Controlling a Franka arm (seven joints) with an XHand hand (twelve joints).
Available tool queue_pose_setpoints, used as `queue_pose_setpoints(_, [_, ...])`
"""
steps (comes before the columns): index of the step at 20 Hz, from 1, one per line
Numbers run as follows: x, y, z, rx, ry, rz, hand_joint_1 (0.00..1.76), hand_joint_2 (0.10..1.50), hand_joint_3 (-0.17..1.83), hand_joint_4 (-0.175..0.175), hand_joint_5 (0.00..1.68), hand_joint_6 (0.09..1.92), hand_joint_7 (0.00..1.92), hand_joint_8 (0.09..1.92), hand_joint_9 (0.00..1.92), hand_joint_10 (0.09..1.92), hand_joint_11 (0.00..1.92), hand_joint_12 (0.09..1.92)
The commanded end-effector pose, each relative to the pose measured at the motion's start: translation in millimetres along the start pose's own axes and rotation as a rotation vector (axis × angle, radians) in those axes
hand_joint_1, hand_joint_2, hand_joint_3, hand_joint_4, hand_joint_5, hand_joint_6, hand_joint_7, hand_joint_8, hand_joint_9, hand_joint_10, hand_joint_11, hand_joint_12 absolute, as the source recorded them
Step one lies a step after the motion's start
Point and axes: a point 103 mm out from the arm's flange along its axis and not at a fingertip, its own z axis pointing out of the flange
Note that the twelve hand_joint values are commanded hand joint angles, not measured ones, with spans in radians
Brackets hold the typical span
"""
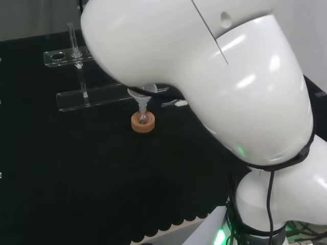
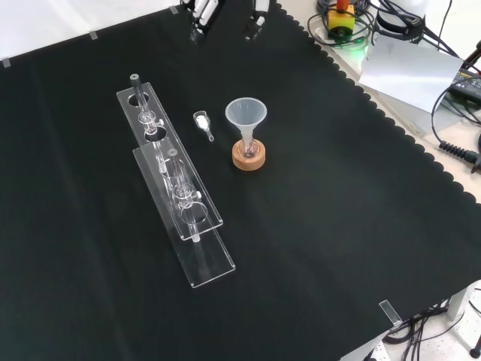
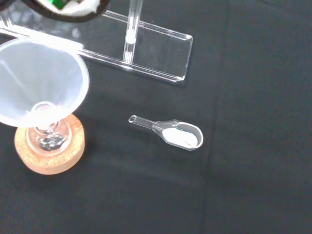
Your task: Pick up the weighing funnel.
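The hand [image 2: 201,13] is hanging at the top edge of the front view, its fingertips [image 2: 255,21] standing apart from each other and holding nothing, high over the black-clothed table [image 2: 338,226]. In this view the weighing funnel [image 2: 202,122] is lying on the cloth between the clear rack [image 2: 169,162] to its left and the funnel [image 2: 246,114] to its right, touching neither. The funnel is standing mouth up, its stem in a small flask on a cork ring [image 2: 248,156].

In the head view, the weighing funnel [image 1: 176,103] is lying just right of the funnel [image 1: 139,94] and its cork ring [image 1: 143,123], close under the arm's big white link [image 1: 214,76].

In the wrist view, the weighing funnel [image 3: 178,133] is lying flat, holding white powder in its scoop, its short stem pointing toward the funnel [image 3: 41,83] on the cork ring [image 3: 48,151]. The end of the rack [image 3: 146,53] is lying nearby.
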Motion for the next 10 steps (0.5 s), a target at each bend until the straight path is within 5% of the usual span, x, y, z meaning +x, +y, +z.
queue_pose_setpoints(1, [-29.6, 9.8, 16.8, 0.011, 0.058, 0.019, 0.79, 0.68, 0.54, -0.02, 0.51, 0.09, 0.54, 0.67, 0.84, 0.53, 0.46, 1.3])
queue_pose_setpoints(10, [-66.9, 35.5, 47.7, 0.022, 0.118, 0.048, 0.8, 0.68, 0.55, -0.024, 0.53, 0.09, 0.55, 0.68, 0.86, 0.52, 0.48, 1.3])
